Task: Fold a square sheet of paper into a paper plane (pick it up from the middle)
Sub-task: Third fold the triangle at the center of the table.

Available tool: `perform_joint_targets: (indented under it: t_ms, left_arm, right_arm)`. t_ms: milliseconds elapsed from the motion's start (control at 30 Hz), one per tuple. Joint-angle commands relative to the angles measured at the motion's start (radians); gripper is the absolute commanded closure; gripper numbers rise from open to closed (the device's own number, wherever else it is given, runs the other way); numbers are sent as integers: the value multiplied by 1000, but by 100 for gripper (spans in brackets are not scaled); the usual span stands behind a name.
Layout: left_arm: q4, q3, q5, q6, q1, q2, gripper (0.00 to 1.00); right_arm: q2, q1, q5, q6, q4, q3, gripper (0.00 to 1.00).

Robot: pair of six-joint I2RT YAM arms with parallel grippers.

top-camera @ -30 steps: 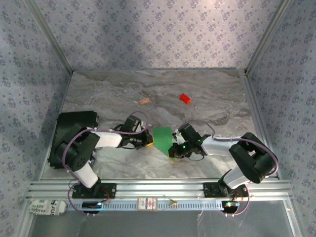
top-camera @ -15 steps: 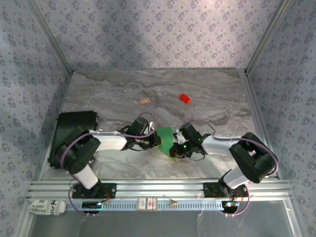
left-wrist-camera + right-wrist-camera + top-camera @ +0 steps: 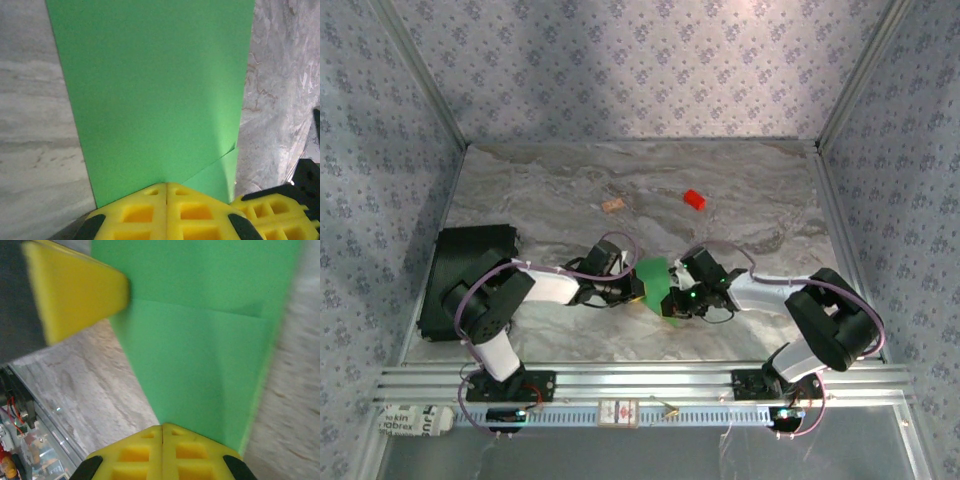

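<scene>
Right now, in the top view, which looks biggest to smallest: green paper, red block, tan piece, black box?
Black box, green paper, red block, tan piece; the last two look nearly alike.

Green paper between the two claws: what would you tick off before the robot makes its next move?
1. Left claw pinched shut on the green paper: ok.
2. Right claw pinched shut on another edge of it: ok.
3. Paper folded over: ok, a crease line and a second layer show.
4. Layers lined up neatly: cannot tell; a corner of the lower layer peeks out.
5. Red block and tan piece out of the way: ok, both lie farther back on the table.
6. Plane shape finished: not ok, no pointed nose.
</scene>
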Motion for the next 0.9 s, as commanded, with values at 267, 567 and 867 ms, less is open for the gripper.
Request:
perform_joint_targets:
  t_ms: [267,567,867]
  left_arm:
    - [-35,-22,-15,1,11,23,97]
    - [-40,-29,-7,7,28,26,98]
    - [-44,-36,-4,7,39,29,99]
  right_arm:
    - [182,61,66,-12,-8,150,97]
    - [118,70,89,-7,-51,74,97]
    - [30,43,49,-12,-39,-28,94]
